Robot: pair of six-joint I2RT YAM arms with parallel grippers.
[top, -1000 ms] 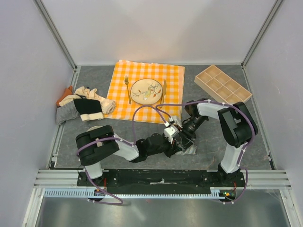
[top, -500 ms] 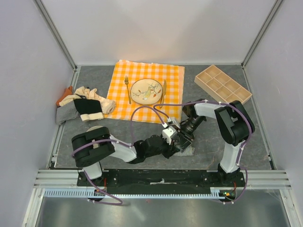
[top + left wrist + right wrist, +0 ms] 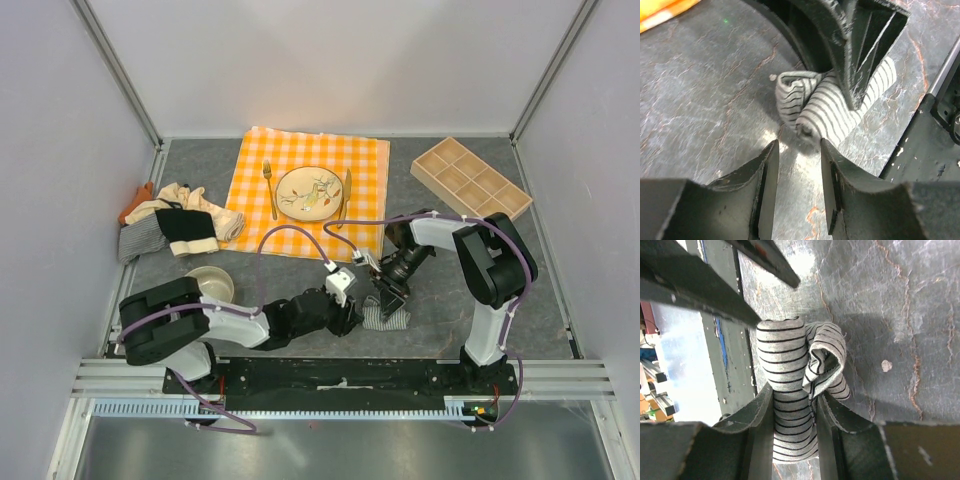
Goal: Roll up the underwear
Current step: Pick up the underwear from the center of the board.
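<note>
A grey-and-white striped underwear (image 3: 387, 320) lies partly rolled on the dark mat near the front edge. My right gripper (image 3: 390, 302) stands over it, and in the right wrist view (image 3: 792, 405) its jaws are shut on the striped roll (image 3: 785, 365), with a loose fold beside it. My left gripper (image 3: 350, 314) is just left of the roll; in the left wrist view (image 3: 799, 150) it is open and empty, with the roll's end (image 3: 820, 112) right ahead of its tips. More underwear is piled at the far left: orange (image 3: 134, 201), cream (image 3: 196, 203), black with cream band (image 3: 186, 231), grey striped (image 3: 139, 241).
An orange-and-white checked tablecloth (image 3: 360, 175) at the back holds a plate (image 3: 309, 192), a fork and a knife. A wooden compartment tray (image 3: 470, 178) stands at the back right. A beige bowl (image 3: 210, 283) sits beside the left arm. The metal rail runs just in front of the roll.
My left gripper has drawn back to the left, off the striped roll, uncovering the beige bowl. My right gripper has stayed on the roll.
</note>
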